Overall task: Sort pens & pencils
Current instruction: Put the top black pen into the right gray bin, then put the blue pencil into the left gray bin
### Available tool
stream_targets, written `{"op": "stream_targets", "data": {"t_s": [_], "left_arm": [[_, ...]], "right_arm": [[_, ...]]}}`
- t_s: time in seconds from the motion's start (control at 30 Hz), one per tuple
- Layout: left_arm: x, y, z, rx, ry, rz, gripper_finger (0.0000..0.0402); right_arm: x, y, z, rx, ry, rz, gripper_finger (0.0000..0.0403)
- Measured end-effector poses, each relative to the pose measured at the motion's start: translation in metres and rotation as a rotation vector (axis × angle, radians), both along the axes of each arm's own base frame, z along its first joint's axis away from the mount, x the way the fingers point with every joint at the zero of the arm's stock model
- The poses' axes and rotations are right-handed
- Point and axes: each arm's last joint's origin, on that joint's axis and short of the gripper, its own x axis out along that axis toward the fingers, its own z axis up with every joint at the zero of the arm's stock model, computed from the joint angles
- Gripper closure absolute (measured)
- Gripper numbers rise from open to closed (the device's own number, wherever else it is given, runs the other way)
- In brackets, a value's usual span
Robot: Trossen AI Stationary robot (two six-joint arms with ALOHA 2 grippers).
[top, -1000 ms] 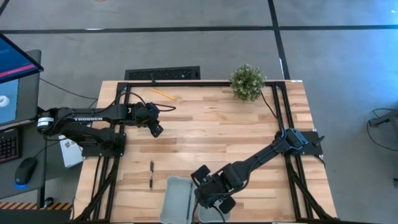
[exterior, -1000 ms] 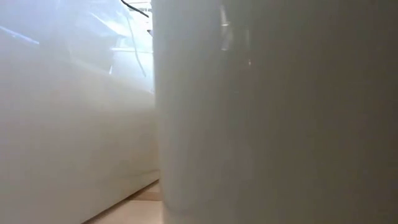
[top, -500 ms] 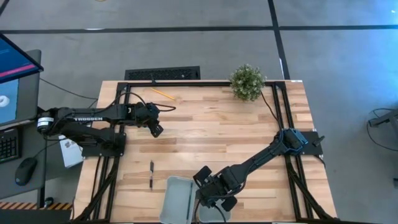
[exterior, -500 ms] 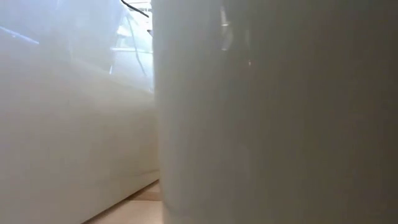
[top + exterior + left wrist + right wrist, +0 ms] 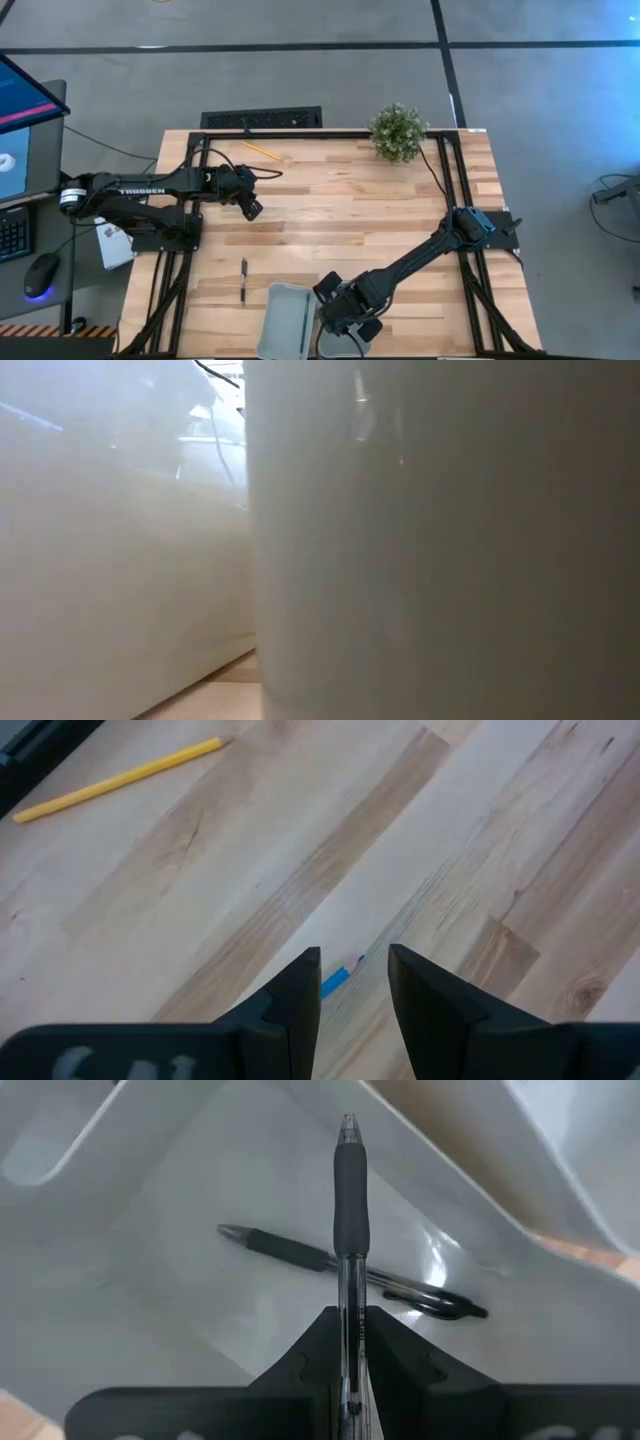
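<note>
My right gripper (image 5: 347, 318) is over the right white tray (image 5: 150, 1170) at the table's near edge, shut on a black pen (image 5: 350, 1190). A second black pen (image 5: 285, 1250) lies flat on that tray's floor. Another black pen (image 5: 243, 280) lies on the wood left of the trays. The yellow pencil (image 5: 262, 151) lies near the far edge. My left gripper (image 5: 352, 970) hovers open over the table's left half. The end of the light blue pencil (image 5: 338, 980) shows in its gap, on the wood below. My right gripper pinches the pen by its clear barrel (image 5: 349, 1295) between both shut fingers. The pen lies along the fingers, and its dark grip and tip (image 5: 347, 1122) stick out beyond them. It is lifted clear, pointing down into the tray above the other pen.
An empty left tray (image 5: 285, 318) sits beside the right one. A small potted plant (image 5: 398, 132) stands at the far edge. The low view is blocked by the white tray walls (image 5: 420, 540). Bare wood lies across the table's middle.
My right gripper has come down over the right tray, still shut on the pen.
</note>
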Motion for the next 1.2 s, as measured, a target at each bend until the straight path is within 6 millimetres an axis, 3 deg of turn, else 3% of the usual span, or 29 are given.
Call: {"op": "stream_targets", "data": {"t_s": [0.2,0.67,1.2], "left_arm": [[0.000,0.000,0.000,-0.002,-0.002,0.004,0.0290],[0.000,0.000,0.000,-0.002,-0.002,0.004,0.0290],[0.000,0.000,0.000,-0.001,-0.002,0.004,0.0290]], "right_arm": [[0.000,-0.001,-0.002,0.055,0.046,-0.103,0.0340],[0.002,-0.006,-0.002,0.053,0.050,-0.118,0.0337],[0.003,-0.012,0.000,0.039,0.059,-0.150,0.0248]]}}
